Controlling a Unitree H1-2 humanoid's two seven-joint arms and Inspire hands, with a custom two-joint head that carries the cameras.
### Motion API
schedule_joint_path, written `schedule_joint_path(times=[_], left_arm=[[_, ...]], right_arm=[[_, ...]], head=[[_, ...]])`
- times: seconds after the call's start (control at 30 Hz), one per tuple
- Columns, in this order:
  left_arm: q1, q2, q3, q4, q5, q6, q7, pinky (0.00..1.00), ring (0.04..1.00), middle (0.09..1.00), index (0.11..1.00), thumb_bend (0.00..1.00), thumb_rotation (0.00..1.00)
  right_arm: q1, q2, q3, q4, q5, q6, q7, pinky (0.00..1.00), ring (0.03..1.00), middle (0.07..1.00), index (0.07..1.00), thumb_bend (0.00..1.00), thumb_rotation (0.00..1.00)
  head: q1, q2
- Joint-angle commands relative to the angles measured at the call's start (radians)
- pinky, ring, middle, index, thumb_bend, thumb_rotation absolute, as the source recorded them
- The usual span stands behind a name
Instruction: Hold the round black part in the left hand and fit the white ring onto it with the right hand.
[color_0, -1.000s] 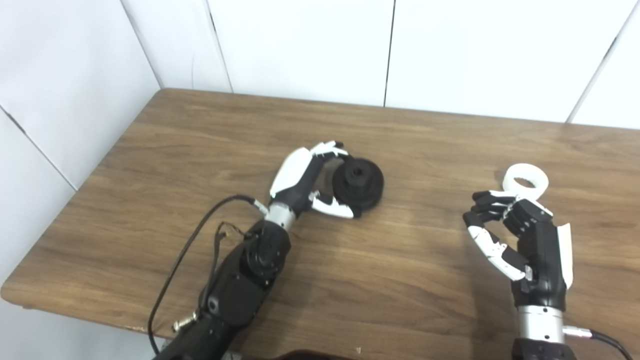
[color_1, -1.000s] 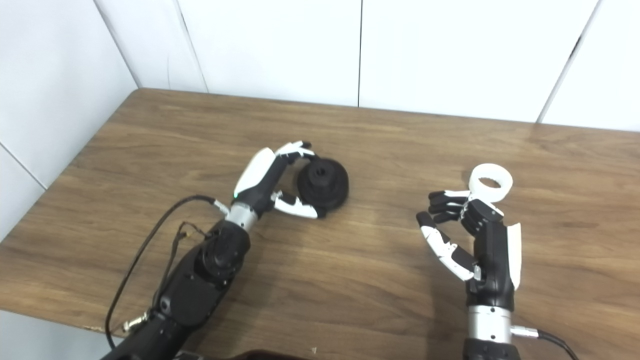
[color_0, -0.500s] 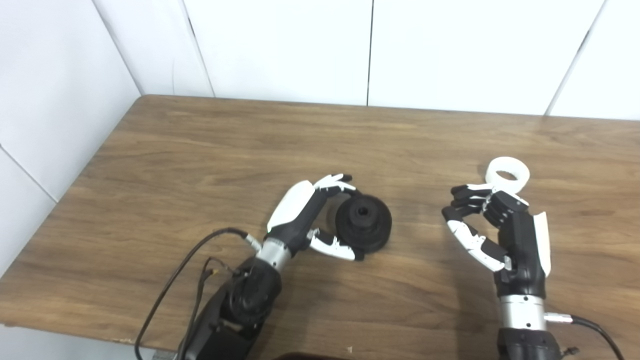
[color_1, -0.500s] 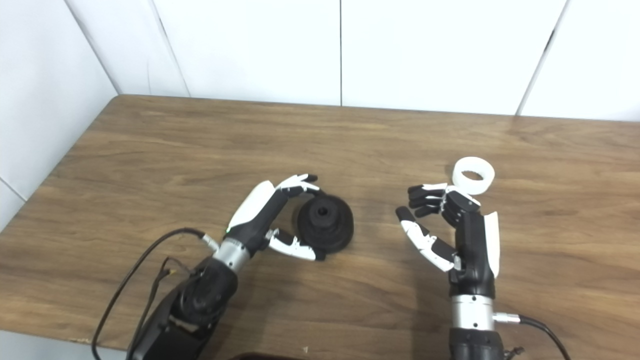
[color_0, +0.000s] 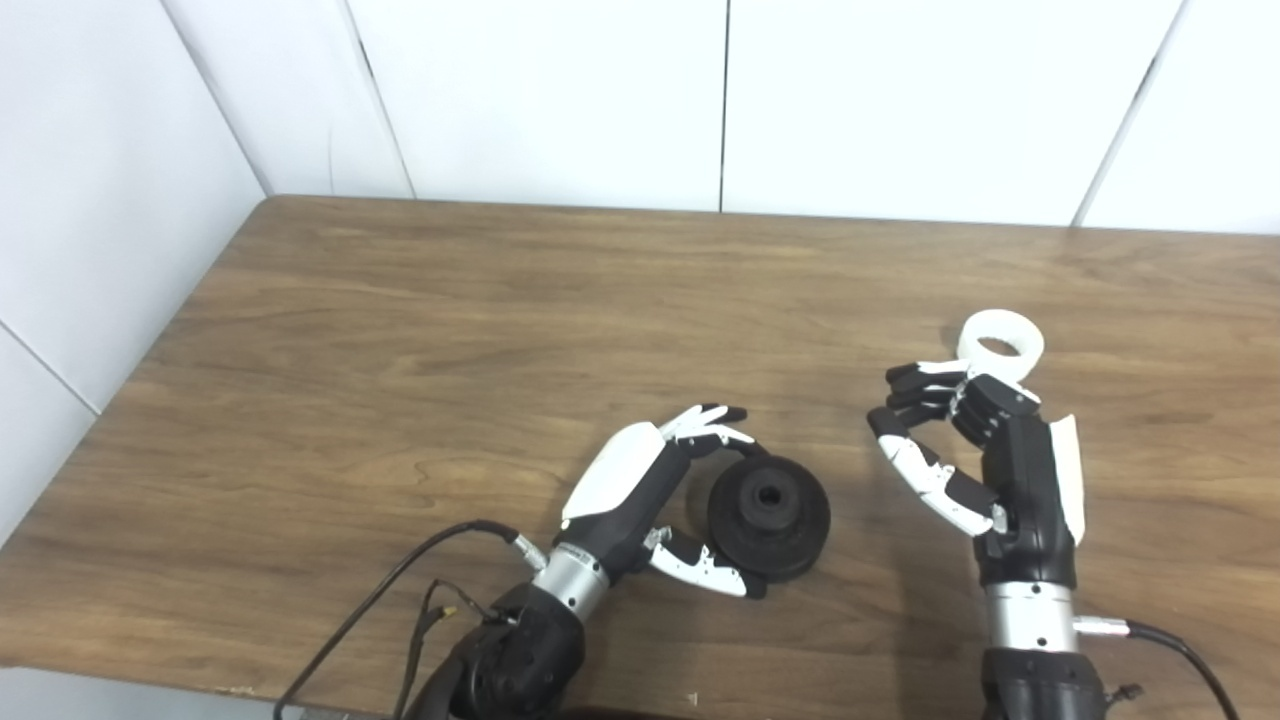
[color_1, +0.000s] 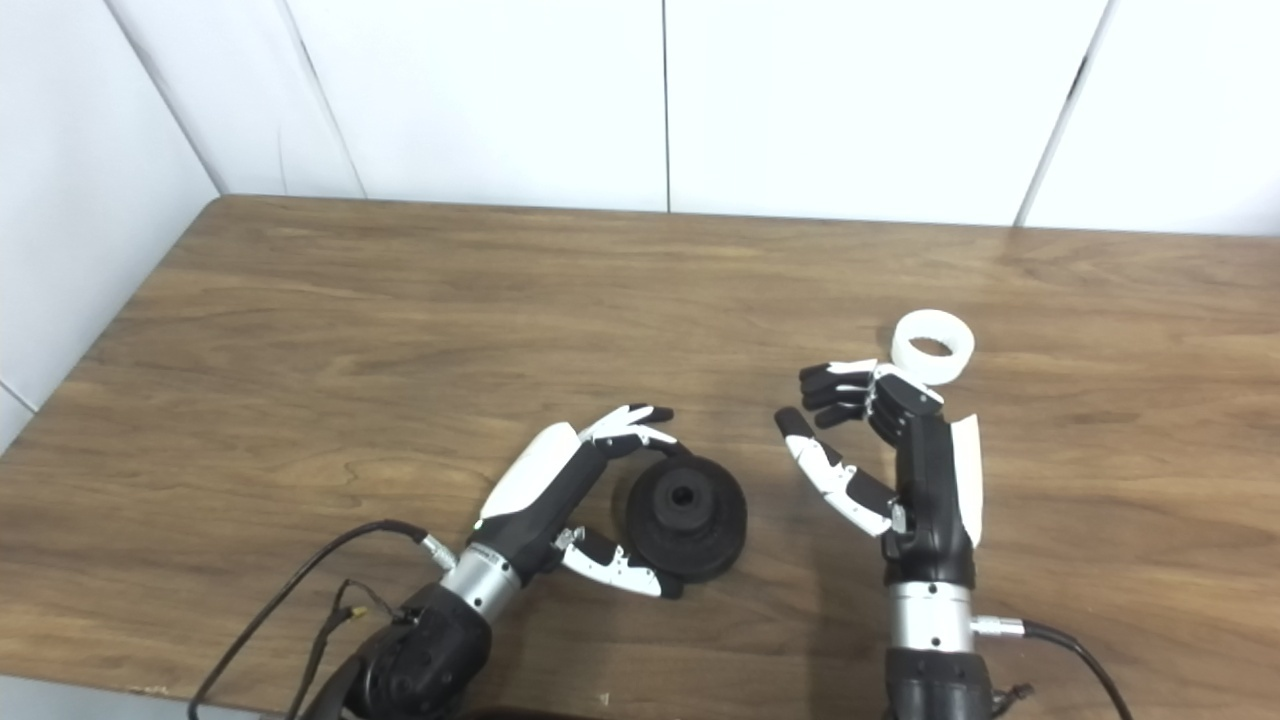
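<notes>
Round black part (color_0: 769, 518) cupped between fingers and thumb of left hand (color_0: 655, 500) on the bench (color_0: 400, 330), centre hole turned upward, right hand (color_0: 985, 450) held curled and empty, white ring (color_0: 1000, 345) laid flat just beyond, hole upward

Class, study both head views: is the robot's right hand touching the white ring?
No. In both eye views the right hand overlaps the near edge of the white ring on the table; but the hand is held well above it. The fingers curl around nothing.
</notes>
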Motion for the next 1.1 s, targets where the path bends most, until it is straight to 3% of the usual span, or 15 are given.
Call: schedule_joint_path(times=[0.0, 0.2, 0.37, 0.57, 0.73, 1.07], left_arm=[[0.005, 0.018, 0.004, -0.015, 0.020, -0.015, -0.002, 1.00, 0.960, 0.912, 0.492, 0.52, 0.08], [0.025, 0.052, 0.035, -0.036, -0.022, -0.044, -0.027, 1.00, 0.965, 0.918, 0.492, 0.52, 0.08], [0.025, 0.077, 0.053, -0.021, -0.049, -0.095, -0.032, 0.94, 0.953, 0.910, 0.492, 0.52, 0.07], [0.022, 0.077, 0.062, -0.008, -0.071, -0.125, -0.033, 0.90, 0.941, 0.902, 0.491, 0.52, 0.07], [0.021, 0.073, 0.062, -0.011, -0.070, -0.121, -0.037, 0.87, 0.938, 0.901, 0.491, 0.52, 0.07], [0.026, 0.066, 0.069, -0.021, -0.077, -0.111, -0.044, 0.81, 0.938, 0.901, 0.490, 0.52, 0.07]], right_arm=[[0.043, 0.032, 0.007, -0.032, -0.020, -0.006, -0.019, 0.47, 0.545, 0.596, 0.495, 0.50, 0.15], [0.040, 0.056, 0.017, 0.002, -0.069, -0.038, -0.079, 0.45, 0.533, 0.598, 0.494, 0.50, 0.15], [0.021, 0.058, 0.033, 0.007, -0.106, -0.035, -0.107, 0.45, 0.539, 0.605, 0.494, 0.50, 0.15], [-0.014, 0.054, 0.010, -0.010, -0.093, -0.017, -0.121, 0.44, 0.540, 0.599, 0.493, 0.50, 0.15], [-0.046, 0.007, -0.035, -0.031, -0.128, -0.006, -0.119, 0.48, 0.557, 0.593, 0.493, 0.50, 0.15], [-0.167, -0.119, -0.092, -0.104, -0.285, 0.177, -0.028, 0.60, 0.708, 0.748, 0.499, 0.50, 0.16]], head=[[-0.035, -0.006], [-0.270, -0.053], [-0.362, -0.080], [-0.383, -0.093], [-0.368, -0.092], [-0.367, -0.091]])
